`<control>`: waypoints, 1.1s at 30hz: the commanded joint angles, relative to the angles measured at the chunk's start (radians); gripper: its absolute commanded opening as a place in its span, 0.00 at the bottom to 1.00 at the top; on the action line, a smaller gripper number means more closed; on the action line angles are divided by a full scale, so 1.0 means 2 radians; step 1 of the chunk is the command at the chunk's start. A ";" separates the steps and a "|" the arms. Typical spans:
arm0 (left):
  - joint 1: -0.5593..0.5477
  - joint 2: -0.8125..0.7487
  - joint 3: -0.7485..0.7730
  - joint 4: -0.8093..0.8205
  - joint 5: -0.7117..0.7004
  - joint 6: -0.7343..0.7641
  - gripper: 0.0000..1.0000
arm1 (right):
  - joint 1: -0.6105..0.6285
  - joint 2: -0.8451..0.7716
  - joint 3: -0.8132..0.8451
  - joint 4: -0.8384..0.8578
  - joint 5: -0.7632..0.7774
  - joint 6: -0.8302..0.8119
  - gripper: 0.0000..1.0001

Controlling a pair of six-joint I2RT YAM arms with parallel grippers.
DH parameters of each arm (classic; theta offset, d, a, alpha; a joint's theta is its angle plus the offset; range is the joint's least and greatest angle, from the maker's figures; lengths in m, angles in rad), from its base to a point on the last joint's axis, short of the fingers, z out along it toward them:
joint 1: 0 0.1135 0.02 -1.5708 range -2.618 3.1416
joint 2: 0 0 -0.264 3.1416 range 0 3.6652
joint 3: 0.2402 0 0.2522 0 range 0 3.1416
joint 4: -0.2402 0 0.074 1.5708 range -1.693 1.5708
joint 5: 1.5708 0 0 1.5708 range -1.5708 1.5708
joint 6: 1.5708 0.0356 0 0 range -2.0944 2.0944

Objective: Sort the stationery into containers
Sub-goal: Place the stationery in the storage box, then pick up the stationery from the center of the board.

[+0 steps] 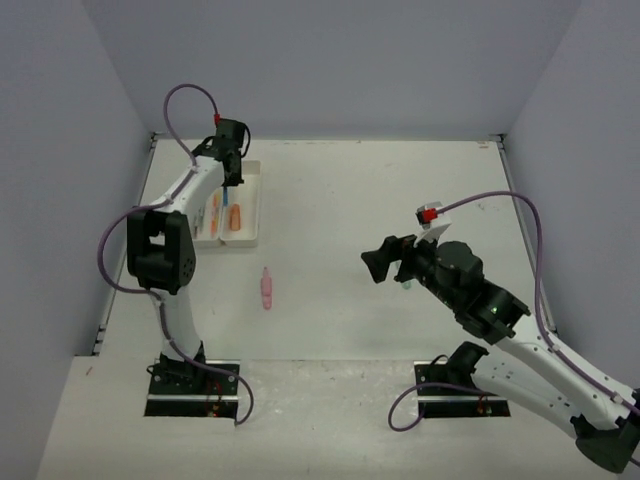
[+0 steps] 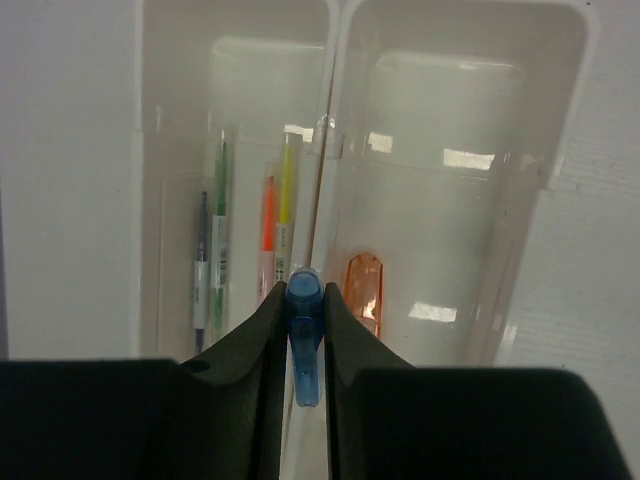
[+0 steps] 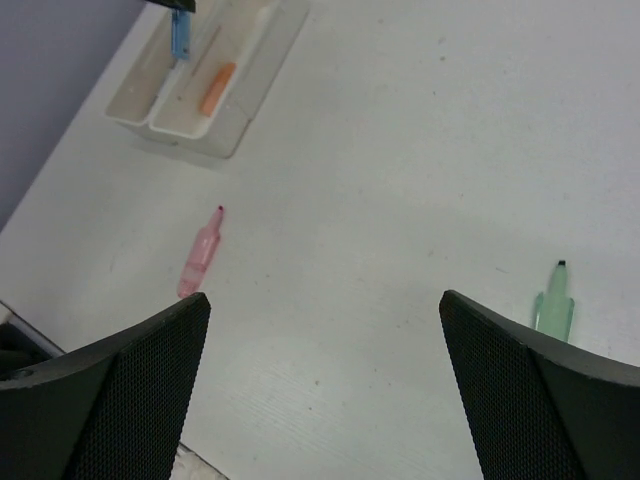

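My left gripper [image 2: 303, 292] is shut on a stubby blue piece [image 2: 303, 335] and holds it over the divide between the two joined white trays [image 2: 150, 120]. In the top view the left gripper [image 1: 228, 180] hangs over the trays [image 1: 252, 238] at the far left. The left tray holds a dark pen [image 2: 201, 270], a green pen [image 2: 220, 215], an orange marker [image 2: 268, 225] and a yellow marker [image 2: 287, 185]. The right tray holds an orange piece [image 2: 364, 290]. A pink piece [image 1: 266, 288] lies mid-table. My right gripper [image 1: 385, 262] is open and empty above the table, with a green piece [image 3: 554, 305] by its right finger.
White walls enclose the table on the left, back and right. The pink piece [image 3: 200, 257] lies between the trays [image 3: 215, 140] and my right gripper [image 3: 325, 320]. Purple cables loop from both arms.
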State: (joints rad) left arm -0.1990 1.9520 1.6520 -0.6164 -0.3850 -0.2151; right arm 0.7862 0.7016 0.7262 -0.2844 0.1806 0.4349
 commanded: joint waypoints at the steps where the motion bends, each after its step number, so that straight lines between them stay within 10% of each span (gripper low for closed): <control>1: 0.002 0.066 0.094 -0.074 -0.018 0.012 0.00 | -0.003 0.026 -0.013 -0.030 0.001 0.012 0.99; 10: -0.001 0.064 0.056 -0.041 0.048 -0.006 0.00 | -0.002 0.074 -0.006 -0.020 -0.046 0.033 0.95; 14: -0.011 0.065 0.059 -0.051 0.049 -0.007 0.44 | 0.016 0.099 -0.005 0.009 -0.074 0.063 0.93; 21: -0.032 0.019 0.099 -0.120 0.039 -0.021 0.76 | 0.107 0.268 0.069 0.019 -0.007 0.145 0.93; 33: -0.044 -0.483 -0.196 0.017 0.041 -0.104 1.00 | 0.201 0.614 0.399 -0.122 0.084 0.185 0.73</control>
State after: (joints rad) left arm -0.2941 1.2311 1.4302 -0.6678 -0.2988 -0.3461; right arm 1.1493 1.8064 1.3635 -0.4074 0.2614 0.7575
